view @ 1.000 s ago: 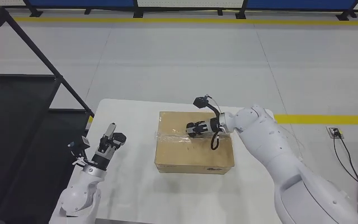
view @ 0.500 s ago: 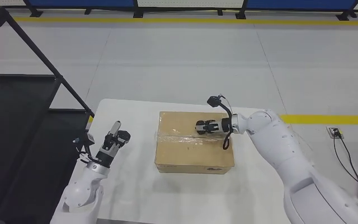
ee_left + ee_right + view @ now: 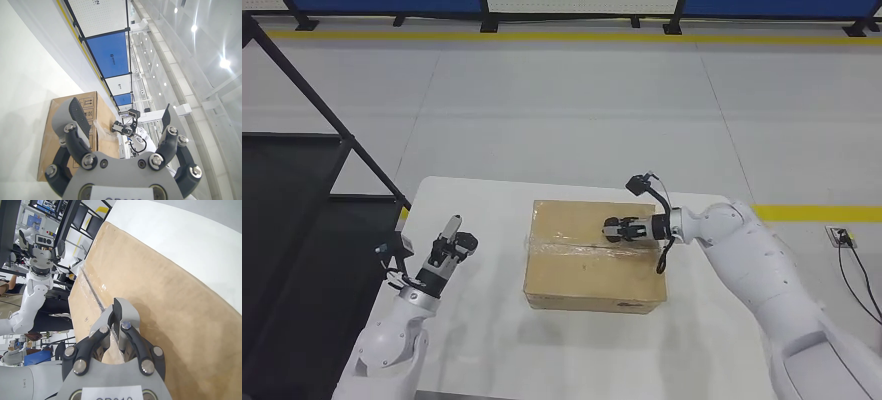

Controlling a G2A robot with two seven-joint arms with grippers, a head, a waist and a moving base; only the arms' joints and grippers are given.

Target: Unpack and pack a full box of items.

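The right end effector (image 3: 114, 306) has its fingers pressed together on the clear tape (image 3: 94, 289) along the top seam of the box (image 3: 592, 280), seemingly pinching a lifted strip. The left end effector (image 3: 121, 107) hangs spread wide, well apart from the box, over the counter (image 3: 482, 330). The box sits mid-counter, its top seam partly slit open. Its cardboard looks stiff, and it is likely heavy if full. The tape is thin and slippery, best gripped at a loose end. The right wrist view reveals the pinch, and the top view places the box on the counter

One box (image 3: 587, 275), two hands (image 3: 455, 232) (image 3: 610, 231)
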